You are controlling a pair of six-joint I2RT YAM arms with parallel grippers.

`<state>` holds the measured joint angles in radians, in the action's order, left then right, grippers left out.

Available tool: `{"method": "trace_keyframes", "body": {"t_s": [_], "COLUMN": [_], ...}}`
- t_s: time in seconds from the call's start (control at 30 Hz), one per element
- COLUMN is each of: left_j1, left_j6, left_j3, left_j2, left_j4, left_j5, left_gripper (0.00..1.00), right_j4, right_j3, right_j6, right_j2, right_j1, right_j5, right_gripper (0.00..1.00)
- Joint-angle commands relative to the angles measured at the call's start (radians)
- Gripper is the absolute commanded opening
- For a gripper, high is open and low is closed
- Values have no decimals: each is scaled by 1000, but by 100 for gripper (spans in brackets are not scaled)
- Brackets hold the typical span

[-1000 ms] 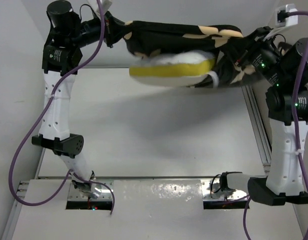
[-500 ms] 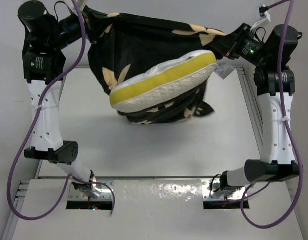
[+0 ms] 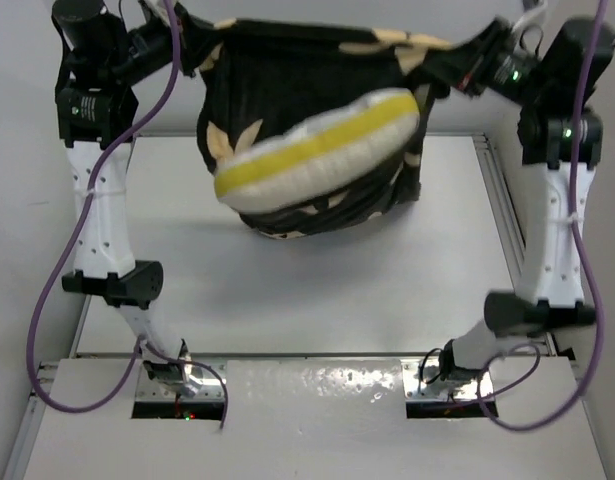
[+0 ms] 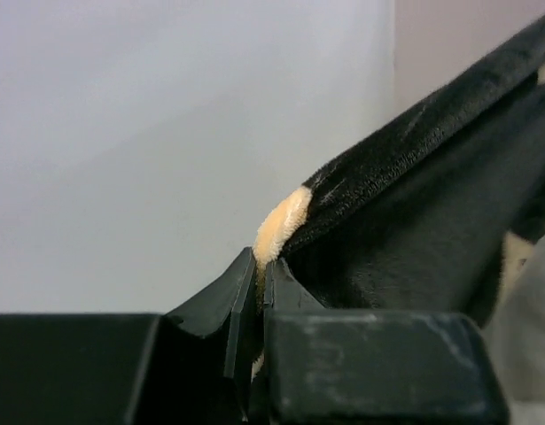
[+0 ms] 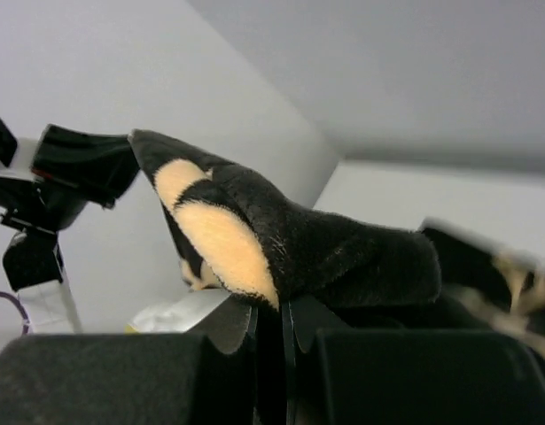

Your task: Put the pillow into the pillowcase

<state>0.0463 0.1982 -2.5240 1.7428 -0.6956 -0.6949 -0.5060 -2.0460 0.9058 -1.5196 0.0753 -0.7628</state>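
Observation:
The black pillowcase (image 3: 287, 80) with tan flowers hangs high over the table, stretched between both grippers. My left gripper (image 3: 192, 40) is shut on its upper left corner, and my right gripper (image 3: 457, 65) is shut on its upper right corner. The cream pillow (image 3: 317, 150) with its yellow side band lies tilted inside the open mouth, its long edge sticking out toward the camera. In the left wrist view the fingers (image 4: 245, 292) pinch a tan-edged fold of the pillowcase (image 4: 414, 204). In the right wrist view the pillowcase (image 5: 325, 248) rises from the closed fingers (image 5: 232, 323), with a bit of pillow (image 5: 166, 314) behind.
The white table (image 3: 307, 290) lies below the hanging fabric. A metal rail (image 3: 502, 220) runs along its right edge. Purple cables (image 3: 57, 290) loop beside the left arm, and the arm bases sit on plates (image 3: 177, 385) at the near edge.
Both arms have swung the pillowcase from a flat, stretched pose to a hanging bag. The pillow has dropped lower and tilted, and over the last half second the case rose slightly.

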Motion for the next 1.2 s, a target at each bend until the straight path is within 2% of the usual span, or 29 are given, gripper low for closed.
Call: {"method": "trace_keyframes", "body": {"t_s": [0.0, 0.03, 0.07, 0.1, 0.13, 0.17, 0.23, 0.4, 0.5, 0.6, 0.7, 0.73, 0.8, 0.83, 0.93, 1.07, 1.17], "left_j1": [-103, -96, -83, -77, -74, -74, -72, -57, -57, -60, -63, -65, -69, -72, -88, -109, -135], "left_j6": [67, 72, 82, 111, 100, 90, 99, 127, 97, 95, 96, 96, 92, 96, 147, 149, 45], "left_j3": [-149, 37, 227, 331, 305, 269, 223, 272, 261, 335, 418, 436, 487, 499, 565, 671, 679], "left_j2": [-11, -107, -173, -178, -149, -122, -80, -109, -79, -71, -81, -88, -95, -98, -100, -94, -54], "left_j4": [55, 132, 196, 117, 50, -14, -105, -94, -113, -101, -78, -70, -41, -39, -44, -1, 89], "left_j5": [328, 327, 322, 277, 264, 249, 196, 303, 307, 214, 94, 72, 5, -20, -121, -205, -306], "left_gripper": [0, 0, 0, 0, 0, 0, 0, 0, 0, 0, 18, 31, 43, 54, 71, 80, 82], "right_j4": [5, 21, 163, 272, 372, 448, 442, 432, 469, 500, 546, 549, 558, 569, 570, 577, 564], "right_j3": [-467, -363, -192, -10, 268, 327, 328, 231, 247, 303, 323, 325, 331, 328, 296, 251, 250], "right_j6": [-53, -61, -73, -68, -52, -7, -21, 7, 18, 27, 54, 57, 54, 51, 44, 47, 18], "right_j2": [-132, -105, 21, 95, 152, 191, 182, 116, 118, 118, 88, 81, 82, 82, 72, 52, 62], "right_j1": [92, 90, 89, 87, 87, 93, 83, 61, 47, 31, 29, 27, 14, 11, -2, -6, -3], "right_j5": [218, 236, 231, 226, 229, 223, 212, 226, 312, 391, 367, 361, 355, 355, 320, 214, 119], "right_gripper": [0, 0, 0, 0, 0, 0, 0, 0, 0, 0, 0, 0, 0, 0, 0, 0, 0]}}
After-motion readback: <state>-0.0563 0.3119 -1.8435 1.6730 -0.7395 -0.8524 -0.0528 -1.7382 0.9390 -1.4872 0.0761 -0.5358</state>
